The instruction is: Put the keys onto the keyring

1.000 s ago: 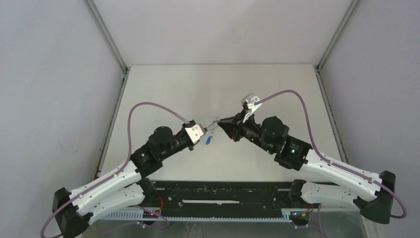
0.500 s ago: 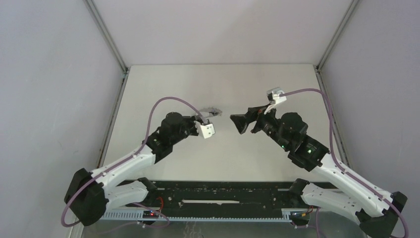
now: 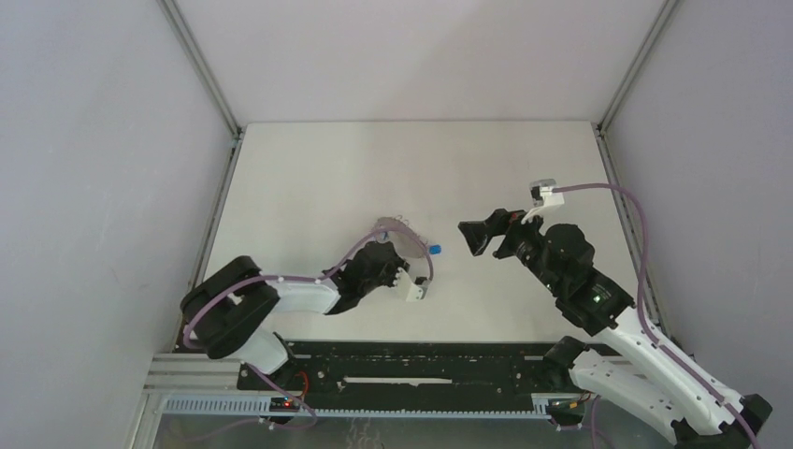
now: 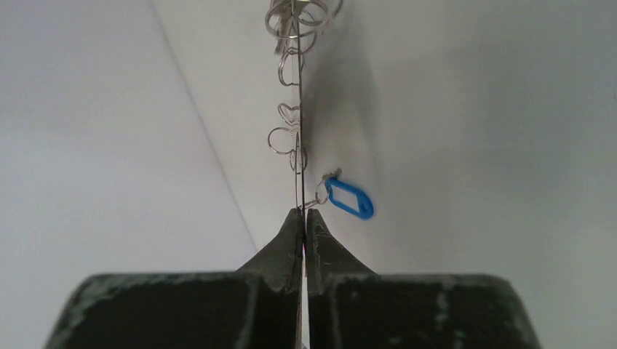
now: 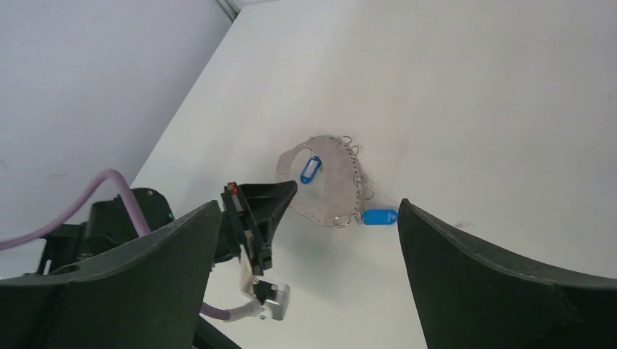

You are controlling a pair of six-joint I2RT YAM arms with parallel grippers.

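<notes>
Since a second ago the arms have drawn apart: the left arm has lowered toward the counter, taking the keyring [image 3: 404, 234] along. The right hand [image 3: 475, 236] has backed off and gone from nearly closed to wide, holding nothing. The left hand [image 4: 302, 215] is pinched tight on the hoop's thin rim, over the middle of the counter [image 3: 327, 168]. The darker blue tag [image 5: 311, 169] shows within the hoop just beside those fingertips, apparently hung on a small wire loop. The lighter blue tag [image 5: 380, 217] sits at the rim nearer the right hand.
</notes>
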